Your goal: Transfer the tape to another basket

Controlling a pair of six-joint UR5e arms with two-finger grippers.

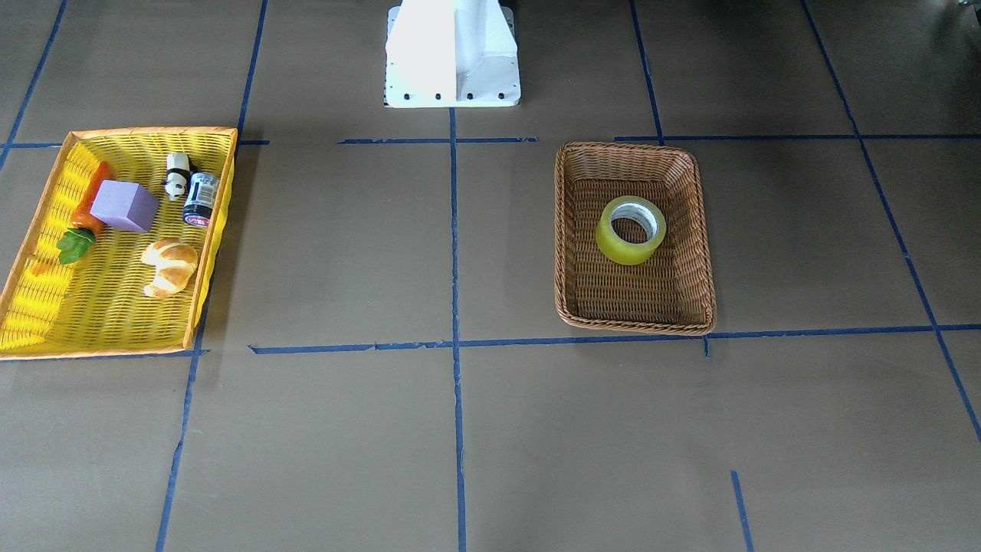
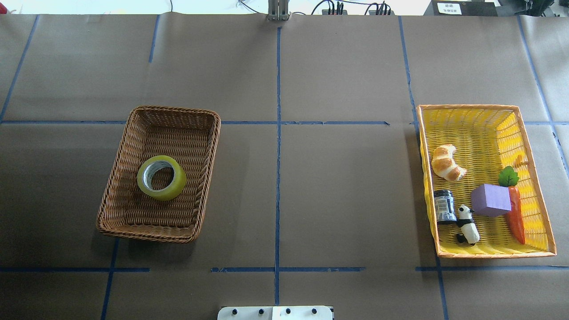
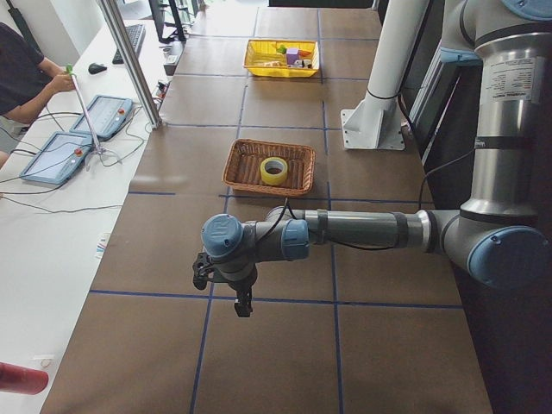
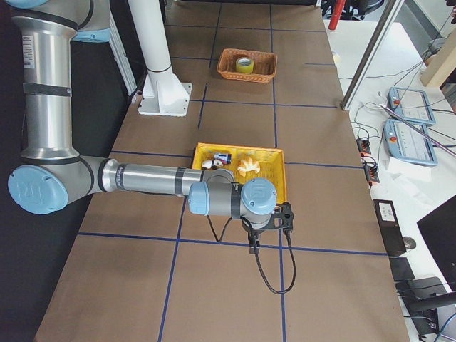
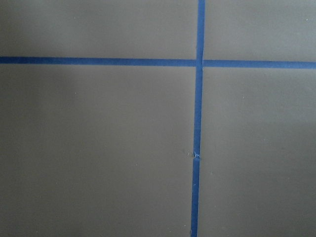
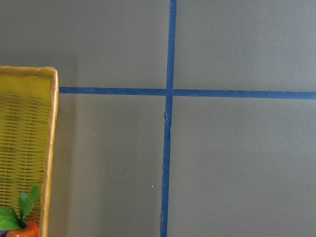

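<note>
The yellow tape roll (image 1: 631, 230) lies flat inside the brown wicker basket (image 1: 636, 322). In the overhead view the tape (image 2: 161, 178) sits near the middle of the basket (image 2: 146, 233). My left gripper (image 3: 244, 306) shows only in the exterior left view, hanging over bare table well short of the basket (image 3: 237, 164). My right gripper (image 4: 253, 246) shows only in the exterior right view, over the table just past the yellow mesh basket (image 4: 274, 178). I cannot tell whether either gripper is open or shut. The left wrist view shows only table and blue tape lines; the right one also shows the edge of the yellow basket and part of the carrot.
The yellow mesh basket (image 2: 489, 254) holds a croissant (image 2: 448, 162), a purple block (image 2: 490, 200), a carrot (image 2: 515, 215), a panda figure (image 2: 467, 224) and a small dark can (image 2: 444, 206). The robot's white base (image 1: 452, 54) stands at the table's edge. An operator (image 3: 26, 73) sits at a side desk.
</note>
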